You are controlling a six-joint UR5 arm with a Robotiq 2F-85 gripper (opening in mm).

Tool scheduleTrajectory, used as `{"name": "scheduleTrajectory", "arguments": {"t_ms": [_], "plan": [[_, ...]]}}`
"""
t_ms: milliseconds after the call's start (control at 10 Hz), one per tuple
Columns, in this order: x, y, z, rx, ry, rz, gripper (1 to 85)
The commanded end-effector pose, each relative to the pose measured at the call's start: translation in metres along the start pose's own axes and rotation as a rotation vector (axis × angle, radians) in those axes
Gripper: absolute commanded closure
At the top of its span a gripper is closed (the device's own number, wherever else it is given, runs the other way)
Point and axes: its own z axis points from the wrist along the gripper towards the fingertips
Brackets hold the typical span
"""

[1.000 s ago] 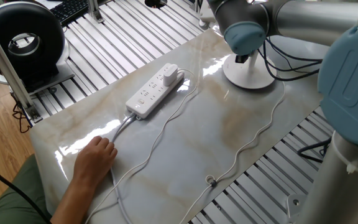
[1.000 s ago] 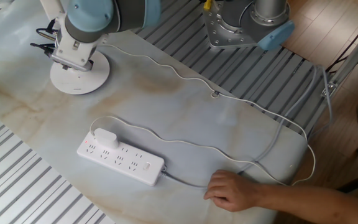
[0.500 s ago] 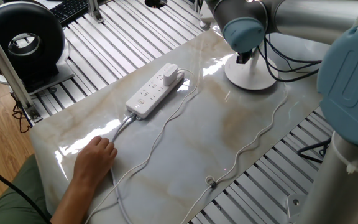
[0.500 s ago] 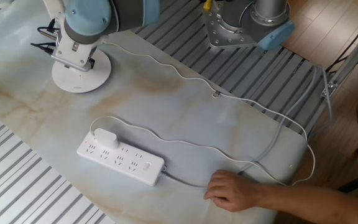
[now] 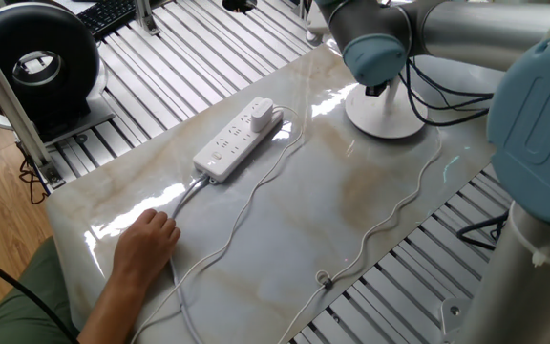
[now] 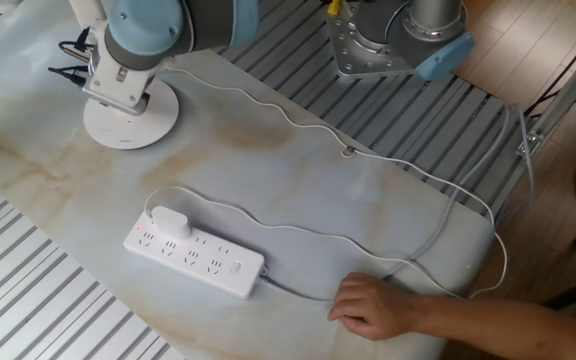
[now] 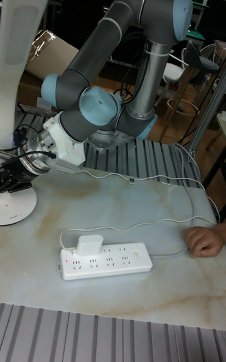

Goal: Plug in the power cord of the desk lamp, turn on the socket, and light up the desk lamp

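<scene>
The desk lamp's round white base [image 5: 387, 117] [image 6: 133, 118] stands at the far end of the marble table, and its pole [image 7: 17, 66] rises at the left of the tall view. My gripper [image 7: 11, 170] sits low over the base [image 7: 14, 203] beside the pole. The arm's wrist [image 6: 143, 35] hides its fingers in both side views. The socket [image 5: 235, 143] [image 6: 194, 256] [image 7: 107, 260] lies mid-table. The power cord's white plug block [image 5: 261, 115] [image 6: 171, 222] [image 7: 89, 244] sits in its end outlet. The thin power cord [image 6: 268, 105] snakes back to the lamp.
A person's hand [image 5: 147, 239] [image 6: 373, 305] [image 7: 204, 240] rests on the table by the socket's thicker cable. A black ring-shaped device [image 5: 36, 59] stands off the table's left corner. Slatted metal frame [image 5: 189, 57] surrounds the tabletop. The robot's base [image 6: 388, 40] is behind the table.
The wrist has shifted slightly over the lamp, and the lamp base has nudged a little. Socket, plug block and hand are where they were.
</scene>
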Motion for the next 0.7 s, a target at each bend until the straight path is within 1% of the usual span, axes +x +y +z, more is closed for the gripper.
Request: {"name": "scheduleTrajectory", "arguments": {"t_ms": [0,100,300,600], "plan": [[-0.010,-0.001,0.015,0.009,-0.048,0.019,84.7],[-0.009,0.000,0.019,0.014,-0.047,0.021,84.7],[-0.007,0.006,0.022,-0.002,-0.041,0.021,84.7],[-0.006,0.012,0.024,0.009,-0.031,0.031,84.7]]}}
